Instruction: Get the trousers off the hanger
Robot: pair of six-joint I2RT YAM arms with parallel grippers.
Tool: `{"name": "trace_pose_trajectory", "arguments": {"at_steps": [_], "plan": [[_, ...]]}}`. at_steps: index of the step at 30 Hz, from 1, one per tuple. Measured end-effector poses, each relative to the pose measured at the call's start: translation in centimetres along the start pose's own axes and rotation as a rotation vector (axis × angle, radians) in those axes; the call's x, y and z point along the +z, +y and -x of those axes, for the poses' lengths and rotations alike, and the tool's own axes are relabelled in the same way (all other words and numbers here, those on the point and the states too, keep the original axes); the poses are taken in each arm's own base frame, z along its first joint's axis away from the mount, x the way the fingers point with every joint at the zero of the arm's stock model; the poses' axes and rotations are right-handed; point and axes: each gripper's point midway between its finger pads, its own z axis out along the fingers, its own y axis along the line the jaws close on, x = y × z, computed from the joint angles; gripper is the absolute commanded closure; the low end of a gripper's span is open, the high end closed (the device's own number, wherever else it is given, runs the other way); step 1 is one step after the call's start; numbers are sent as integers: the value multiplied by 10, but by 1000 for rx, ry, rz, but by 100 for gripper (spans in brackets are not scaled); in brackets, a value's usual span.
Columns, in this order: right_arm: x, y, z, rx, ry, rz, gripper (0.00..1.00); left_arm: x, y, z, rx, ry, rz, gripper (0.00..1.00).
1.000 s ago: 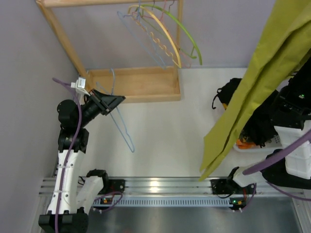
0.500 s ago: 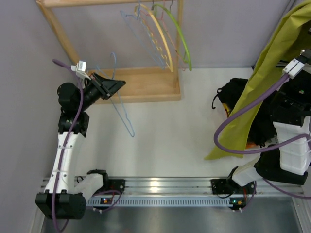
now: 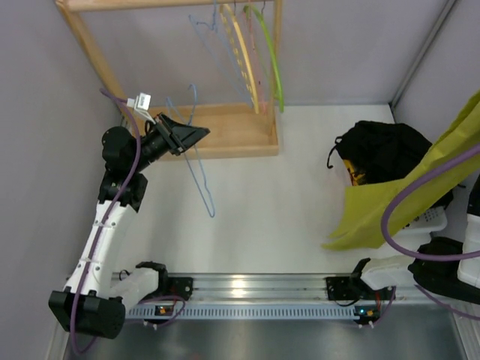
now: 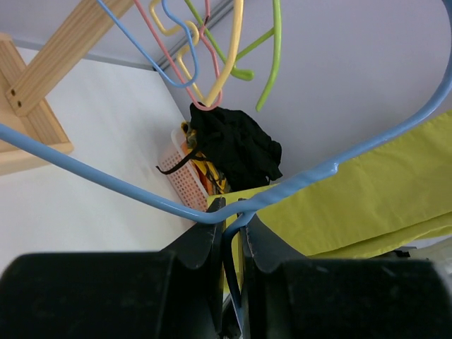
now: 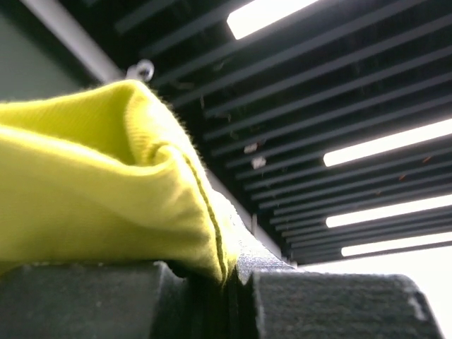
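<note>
The mustard trousers (image 3: 420,199) hang free at the right edge of the top view, apart from the hanger, their lower end above the table near the black heap. My right gripper (image 5: 229,279) is shut on a fold of the trousers (image 5: 99,191); the gripper itself is out of the top view. My left gripper (image 3: 191,135) is shut on the neck of the thin light-blue wire hanger (image 3: 201,176), which hangs bare below it at the left. In the left wrist view the hanger's wire (image 4: 106,180) runs across above the shut jaws (image 4: 233,219).
A wooden rack (image 3: 217,131) stands at the back left with a yellow wooden hanger (image 3: 238,52), a lime-green hanger (image 3: 271,60) and other wire hangers on its bar. A black clothes heap (image 3: 386,150) lies on a white basket (image 3: 424,221) at the right.
My right arm has swung further right and pulled the trousers toward the right edge. My left gripper has shifted a little right with the bare hanger. The rack's hangers have swung.
</note>
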Motion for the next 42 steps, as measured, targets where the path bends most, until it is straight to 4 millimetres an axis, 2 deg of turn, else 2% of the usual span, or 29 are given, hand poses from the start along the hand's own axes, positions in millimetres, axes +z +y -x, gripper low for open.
{"name": "trace_pose_trajectory", "arguments": {"at_steps": [3, 6, 10, 13, 14, 17, 20, 22, 24, 26, 29, 33, 36, 39, 42], "plan": [[-4, 10, -13, -16, 76, 61, 100, 4, -2, -6, -3, 17, -11, 100], [-10, 33, -21, -55, 137, 157, 100, 8, -3, -8, -3, 24, -19, 100], [-18, 76, -27, -189, 169, 281, 100, 12, -1, -9, -5, 27, -21, 100], [-28, 119, -50, -369, 180, 352, 100, 15, 0, -10, -7, 30, -23, 100], [-31, 134, -61, -413, 192, 371, 100, 15, 0, -10, -7, 30, -23, 100], [-44, 189, -113, -514, 209, 438, 100, 14, 0, -11, 2, 27, -25, 100], [-70, 238, -174, -568, 234, 547, 100, 12, 2, -13, 14, 23, -24, 100], [-90, 259, -218, -582, 252, 626, 100, 10, 4, -17, 14, 25, -21, 100], [-102, 263, -251, -593, 260, 661, 100, 9, 9, -21, 7, 30, -14, 100], [-110, 256, -285, -611, 269, 675, 100, 8, 13, -25, -1, 36, -6, 100], [-112, 239, -314, -633, 255, 657, 100, 8, 17, -27, -7, 38, 3, 100], [-111, 224, -328, -638, 233, 619, 100, 8, 19, -29, -7, 39, 6, 100], [-117, 228, -329, -616, 220, 614, 100, 7, 20, -29, -9, 38, 9, 100], [-145, 243, -335, -577, 247, 686, 100, 8, 21, -28, -10, 33, 15, 100], [-188, 258, -346, -532, 312, 794, 100, 8, 22, -28, -11, 29, 17, 100]]}}
